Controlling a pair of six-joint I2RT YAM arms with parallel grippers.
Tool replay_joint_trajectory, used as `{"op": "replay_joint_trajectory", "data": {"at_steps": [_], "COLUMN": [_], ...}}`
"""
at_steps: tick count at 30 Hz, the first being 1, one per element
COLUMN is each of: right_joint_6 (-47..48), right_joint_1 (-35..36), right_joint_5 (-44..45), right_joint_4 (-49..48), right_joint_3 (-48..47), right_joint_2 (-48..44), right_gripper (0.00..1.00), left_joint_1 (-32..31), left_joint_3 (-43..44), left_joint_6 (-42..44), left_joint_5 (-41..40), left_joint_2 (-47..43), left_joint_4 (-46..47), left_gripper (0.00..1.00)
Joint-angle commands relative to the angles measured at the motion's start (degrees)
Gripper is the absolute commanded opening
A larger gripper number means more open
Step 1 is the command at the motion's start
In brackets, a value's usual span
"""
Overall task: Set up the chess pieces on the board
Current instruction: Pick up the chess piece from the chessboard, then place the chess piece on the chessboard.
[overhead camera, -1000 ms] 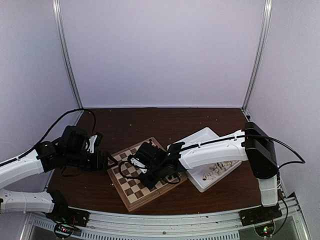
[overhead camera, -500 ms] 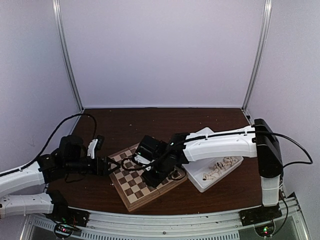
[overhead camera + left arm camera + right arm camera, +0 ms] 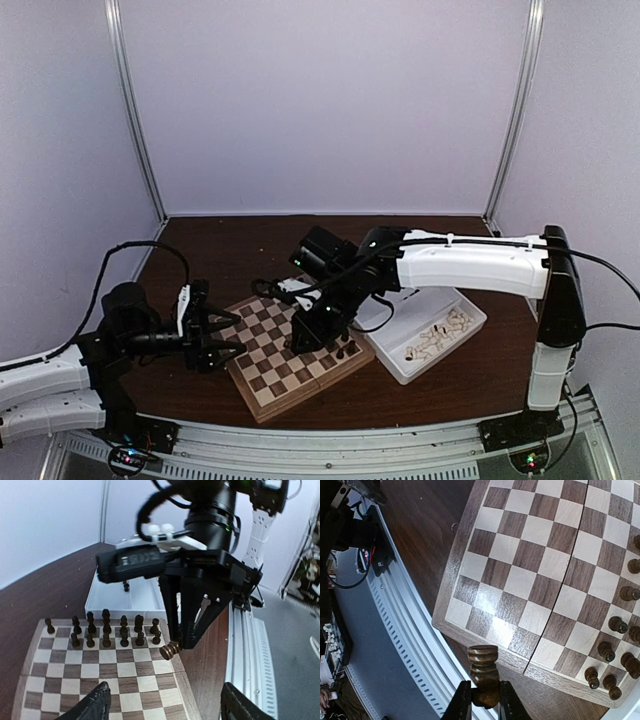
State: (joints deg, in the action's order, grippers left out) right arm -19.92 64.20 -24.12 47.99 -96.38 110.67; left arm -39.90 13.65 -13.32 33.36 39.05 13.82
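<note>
You're pinching a dark rook [image 3: 483, 667] in the near-shut right claw [image 3: 482, 702] above the chessboard's [image 3: 520, 580] corner, the left claw [image 3: 167, 700] is gaping empty opposite, the dark ranks [image 3: 106, 630] are looking nearly full, and the cream pieces [image 3: 432, 340] are waiting in the white tray [image 3: 400, 368].

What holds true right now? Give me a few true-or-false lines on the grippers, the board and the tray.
The right gripper is shut on a dark chess piece. True.
The left gripper holds a pale piece. False: it is open and empty, beside the board.
Two rows of dark pieces stand on the board's side nearest the white tray. True.
Pale chessmen already stand on the board. False: the pale pieces lie in the white tray, and only dark ones are on the board.
</note>
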Motion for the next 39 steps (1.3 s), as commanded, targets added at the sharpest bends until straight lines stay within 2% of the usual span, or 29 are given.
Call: {"op": "replay_joint_trajectory", "data": {"at_steps": [1, 5, 9, 18, 27, 32, 36, 39], "right_joint_6": [-0.50, -0.88, -1.13, -4.03, -6.38, -7.35, -7.65, -7.48], "right_joint_1": [-0.69, -1.17, -1.27, -1.36, -1.45, -1.45, -1.53, -1.60], "right_joint_5": [-6.19, -8.01, -10.34, -16.06, -17.99, -18.41, -18.68, -18.68], "right_joint_4": [1.61, 1.22, 1.02, -5.09, -8.55, -10.04, -10.49, -10.01], "right_joint_3": [-1.62, -1.36, -1.53, 0.78, 0.67, 0.64, 0.49, 0.23], "right_joint_2": [-2.29, -3.14, -3.53, -3.95, -2.54, -1.68, -1.11, -0.44], "right_gripper": [0.17, 0.17, 0.17, 0.17, 0.17, 0.17, 0.17, 0.17], "left_joint_1": [-4.35, -10.99, -11.65, -11.78, -11.85, -12.04, -12.13, -12.13], "left_joint_3": [4.24, 5.81, 7.51, 8.91, 9.98, 9.74, 9.08, 8.73], "left_joint_6": [19.82, 33.55, 36.92, 38.36, 39.19, 39.46, 40.01, 40.02], "left_joint_5": [-1.93, -8.58, -10.09, -8.89, -5.65, -5.31, -4.81, -4.73], "left_joint_2": [3.69, 7.66, 11.42, 14.79, 15.62, 14.73, 13.64, 13.09], "left_joint_4": [0.31, -2.11, -2.44, 0.52, -0.16, -0.42, -0.46, -0.30], "left_gripper": [0.76, 0.76, 0.76, 0.74, 0.69, 0.64, 0.54, 0.54]}}
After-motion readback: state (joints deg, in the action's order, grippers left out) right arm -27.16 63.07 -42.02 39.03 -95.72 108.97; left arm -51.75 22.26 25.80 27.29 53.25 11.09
